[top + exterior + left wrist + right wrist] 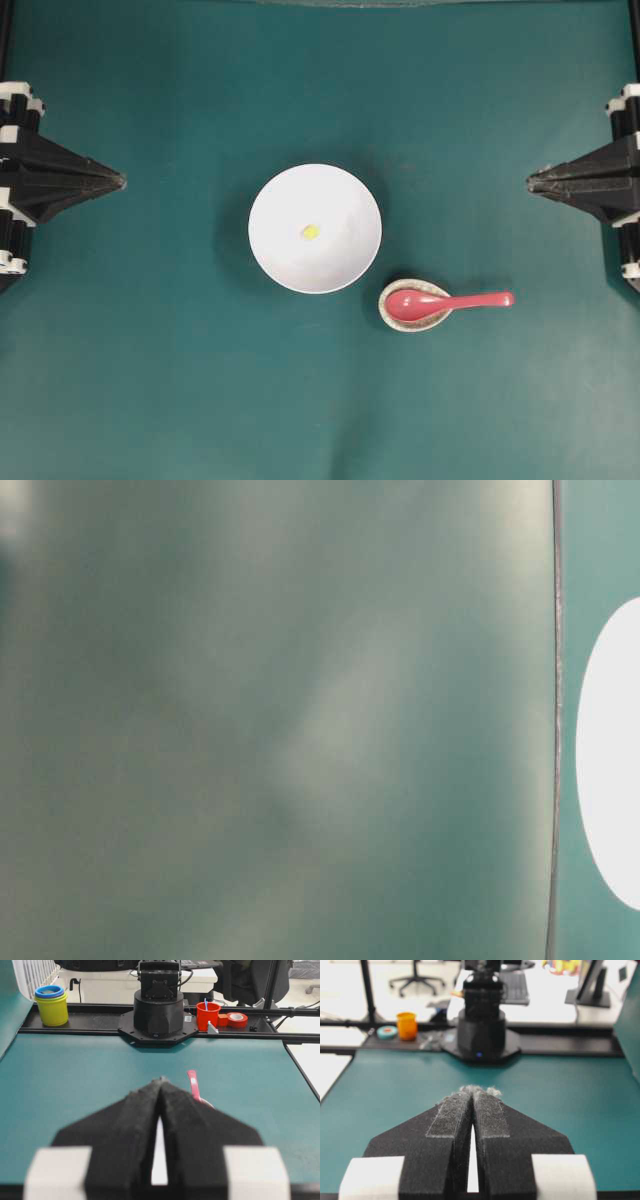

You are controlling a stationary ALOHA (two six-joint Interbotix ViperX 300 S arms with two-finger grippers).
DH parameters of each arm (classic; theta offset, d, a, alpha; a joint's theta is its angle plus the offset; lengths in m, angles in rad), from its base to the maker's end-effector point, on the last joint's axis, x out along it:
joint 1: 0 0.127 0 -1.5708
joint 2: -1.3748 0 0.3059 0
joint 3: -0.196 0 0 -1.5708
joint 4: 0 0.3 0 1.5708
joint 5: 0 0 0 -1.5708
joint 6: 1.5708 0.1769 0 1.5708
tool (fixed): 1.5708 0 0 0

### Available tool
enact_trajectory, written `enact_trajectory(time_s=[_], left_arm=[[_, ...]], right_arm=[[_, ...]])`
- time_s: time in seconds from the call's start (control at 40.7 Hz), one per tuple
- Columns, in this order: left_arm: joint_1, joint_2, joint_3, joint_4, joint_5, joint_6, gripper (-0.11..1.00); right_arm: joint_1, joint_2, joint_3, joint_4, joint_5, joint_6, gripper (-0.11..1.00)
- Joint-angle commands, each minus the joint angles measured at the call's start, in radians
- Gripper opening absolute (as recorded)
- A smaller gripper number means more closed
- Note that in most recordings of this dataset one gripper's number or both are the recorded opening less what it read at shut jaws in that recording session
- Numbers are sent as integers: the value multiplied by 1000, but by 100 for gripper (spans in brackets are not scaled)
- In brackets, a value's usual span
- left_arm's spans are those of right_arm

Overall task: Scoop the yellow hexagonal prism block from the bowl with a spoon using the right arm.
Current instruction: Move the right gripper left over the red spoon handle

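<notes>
A tiny yellow block (311,232) lies near the middle of the white bowl (285,260) at the table's centre. The red-pink spoon (450,301) rests with its scoop in a speckled spoon rest (392,316) to the bowl's lower right, handle pointing right. Its handle (193,1085) also shows in the left wrist view. My left gripper (121,182) is shut and empty at the left edge. My right gripper (530,182) is shut and empty at the right edge. Both are far from the bowl. Their tips show shut in the wrist views (160,1080) (472,1090).
The green mat (180,380) covers the table. The bowl's edge (610,760) shows at the right of the blurred table-level view. Beyond the table stand the arm bases (159,1010) (481,1025), yellow cups (51,1006), a red cup (207,1015) and an orange cup (406,1025).
</notes>
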Motion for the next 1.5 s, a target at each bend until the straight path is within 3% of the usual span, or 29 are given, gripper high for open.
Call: enact_trajectory(time_s=[0.0,0.098,0.344,0.663,0.786,1.056,1.302,1.474], left_arm=[[-2,0,-28,11,37,0,-1],[0,-11,-34,11,86,-2,-1],[0,-20,-38,11,92,-2,-1],[0,-20,-38,11,94,0,-1],[0,-20,-38,11,94,2,-1],[0,-17,-37,12,100,5,-1],[0,-17,-37,12,100,5,-1],[0,-17,-37,12,100,5,-1]], right_arm=[[0,6,-17,0,0,-2,-2],[0,5,-34,0,58,-2,-1],[0,3,-35,2,74,6,3],[11,48,-21,11,72,12,43],[28,89,-12,12,55,14,52],[77,195,44,34,-135,14,55],[100,313,124,115,-318,14,55],[172,422,172,184,-465,14,55]])
